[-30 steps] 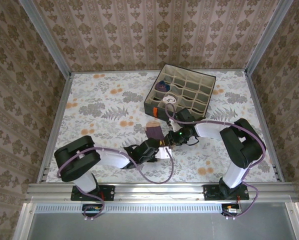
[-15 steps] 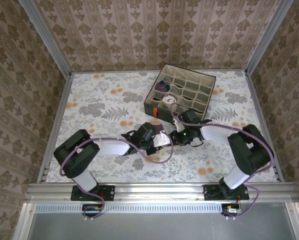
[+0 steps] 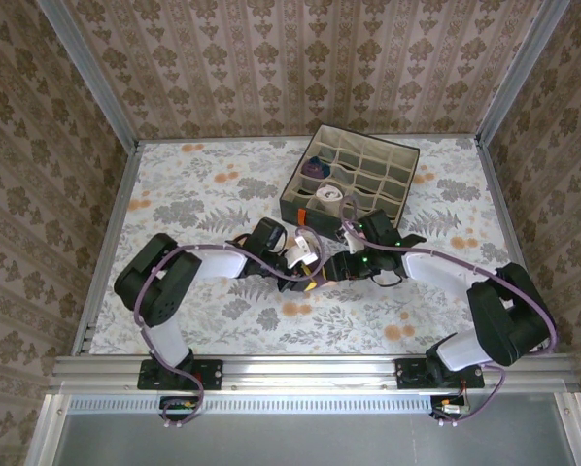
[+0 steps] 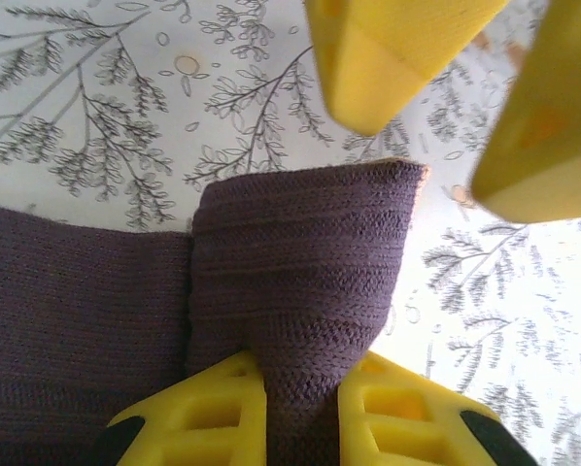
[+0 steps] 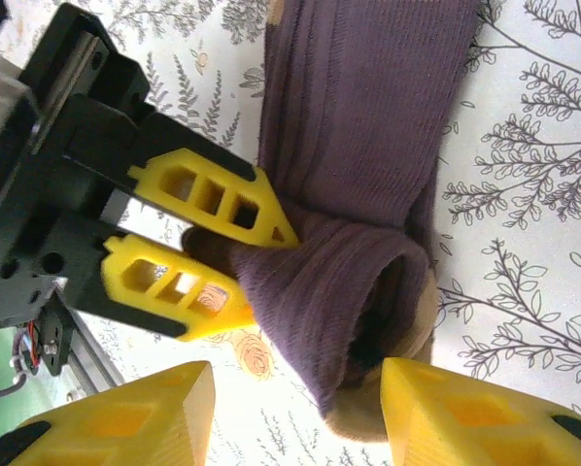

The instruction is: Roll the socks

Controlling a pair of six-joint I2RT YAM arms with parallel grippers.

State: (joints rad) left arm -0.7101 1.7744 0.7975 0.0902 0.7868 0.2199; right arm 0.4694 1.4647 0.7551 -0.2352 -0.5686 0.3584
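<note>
A purple sock [image 5: 358, 146] with a tan heel [image 5: 422, 325] lies on the flowered table, its near end folded over into a loose roll [image 5: 339, 291]. My left gripper [image 4: 300, 413] is shut on that fold, with purple fabric squeezed between its yellow fingers [image 5: 208, 199]. My right gripper [image 5: 300, 417] is open, its fingers standing on either side of the roll without touching it; the two fingers [image 4: 388, 49] also show in the left wrist view. From above, the left gripper [image 3: 310, 272] and right gripper [image 3: 331, 270] meet at mid-table. A rolled purple sock [image 3: 315, 166] and a rolled white sock [image 3: 327, 197] sit in box cells.
The grey fabric box [image 3: 393, 155] with beige grid cells stands at the back right, just behind the grippers. Patterned walls and metal rails [image 3: 300, 367] close in the table. Open tabletop [image 3: 184, 194] lies to the left.
Both grippers have stayed near mid-table. The left gripper has shut on the sock's fold. The right gripper has opened and let go.
</note>
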